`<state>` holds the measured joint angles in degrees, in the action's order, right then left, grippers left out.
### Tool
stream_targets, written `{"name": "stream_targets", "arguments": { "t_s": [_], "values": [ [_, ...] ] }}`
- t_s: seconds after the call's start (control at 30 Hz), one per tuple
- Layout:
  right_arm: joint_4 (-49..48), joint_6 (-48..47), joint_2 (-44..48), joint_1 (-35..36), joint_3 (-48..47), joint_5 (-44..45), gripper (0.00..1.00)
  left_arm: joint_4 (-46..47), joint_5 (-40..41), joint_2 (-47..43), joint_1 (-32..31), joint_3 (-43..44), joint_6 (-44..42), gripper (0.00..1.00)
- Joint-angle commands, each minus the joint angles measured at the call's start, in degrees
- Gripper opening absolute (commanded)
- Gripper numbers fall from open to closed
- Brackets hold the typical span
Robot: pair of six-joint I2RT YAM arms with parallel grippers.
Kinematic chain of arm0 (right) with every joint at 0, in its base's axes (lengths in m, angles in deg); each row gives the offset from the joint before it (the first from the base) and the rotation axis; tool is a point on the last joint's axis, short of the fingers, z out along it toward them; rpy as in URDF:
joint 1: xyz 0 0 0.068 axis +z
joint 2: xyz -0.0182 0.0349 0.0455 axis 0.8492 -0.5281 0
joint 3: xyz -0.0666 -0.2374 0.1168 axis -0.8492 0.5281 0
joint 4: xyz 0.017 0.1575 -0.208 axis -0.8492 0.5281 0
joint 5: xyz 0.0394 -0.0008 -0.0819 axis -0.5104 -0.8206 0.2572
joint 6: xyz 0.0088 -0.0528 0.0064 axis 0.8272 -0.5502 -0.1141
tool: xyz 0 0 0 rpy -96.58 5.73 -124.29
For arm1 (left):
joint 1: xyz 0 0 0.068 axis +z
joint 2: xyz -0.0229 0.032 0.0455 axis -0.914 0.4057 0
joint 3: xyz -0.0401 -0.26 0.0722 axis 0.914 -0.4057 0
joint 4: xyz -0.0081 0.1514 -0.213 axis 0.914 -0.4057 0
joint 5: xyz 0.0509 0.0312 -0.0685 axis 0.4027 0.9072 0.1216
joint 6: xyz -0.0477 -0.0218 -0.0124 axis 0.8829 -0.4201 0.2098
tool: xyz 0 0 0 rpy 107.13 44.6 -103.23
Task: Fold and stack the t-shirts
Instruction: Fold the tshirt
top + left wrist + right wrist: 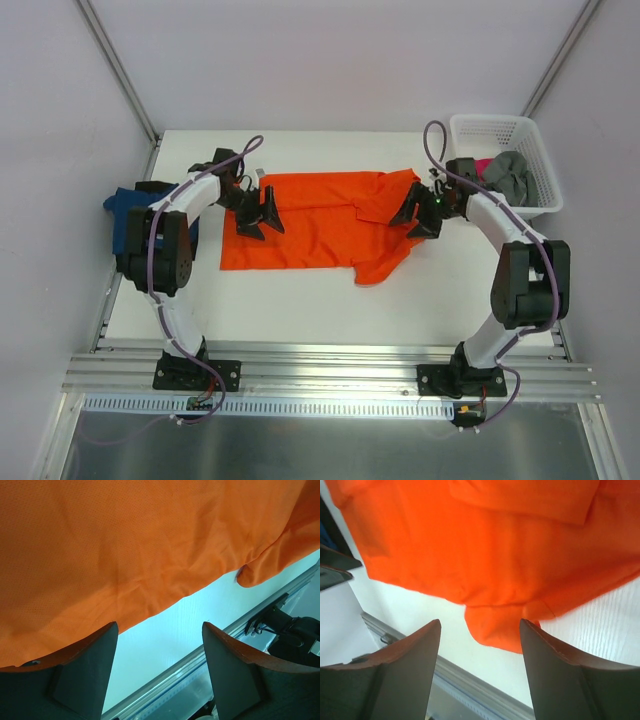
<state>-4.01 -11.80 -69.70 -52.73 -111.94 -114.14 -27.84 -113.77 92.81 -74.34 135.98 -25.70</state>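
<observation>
Nearest the lenses, the left gripper [160,625] and the right gripper [480,622] both stand open with nothing between the jaws. Between the two, just beneath their tips, one orange t-shirt [320,225] lies spread on the desk [300,300]. It looks thin, limp and light, likely to slide, so pinch it at the hem corners or shoulders. Outboard of the left gripper sits one dark blue shirt [125,205]. Behind the right gripper, one basket [520,130] holds one pink shirt [485,165] and one grey shirt [510,175], perhaps with more hidden.

A white table [300,300] stands between pale grey walls [350,60], aluminium rails [330,365] fronting it
</observation>
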Motion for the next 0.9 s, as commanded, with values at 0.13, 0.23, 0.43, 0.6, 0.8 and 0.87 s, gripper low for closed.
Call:
{"name": "stream_targets", "arguments": {
  "t_s": [0.13, 0.23, 0.43, 0.6, 0.8, 0.87],
  "values": [
    [-6.6, 1.6, -6.8, -1.3, -11.1, -0.5, 0.68, 0.2, -0.9, -3.8, -0.3, -0.9, 0.5, 0.68],
    [-4.2, -0.9, -10.9, -1.3, -18.0, -0.1, 0.68, 0.2, -0.9, -4.0, -0.4, -1.1, 0.5, 0.68],
    [4.9, -6.8, -4.5, -2.0, -10.2, 2.6, 0.68, 0.5, -0.9, -5.0, -0.4, -1.2, 0.7, 0.68],
    [7.2, -6.9, 7.1, -3.0, 4.6, 2.7, 0.69, 1.0, -0.9, -5.5, -0.4, -1.1, 0.9, 0.69],
    [5.3, -6.7, 9.6, -2.9, 12.6, 3.2, 0.71, 0.8, -1.9, -5.2, -0.4, -0.8, 1.5, 0.69],
    [3.8, -6.5, 8.7, -2.9, 12.7, 3.4, 0.71, 0.8, -2.0, -5.3, -0.4, -0.8, 1.7, 0.69]
  ]
}}
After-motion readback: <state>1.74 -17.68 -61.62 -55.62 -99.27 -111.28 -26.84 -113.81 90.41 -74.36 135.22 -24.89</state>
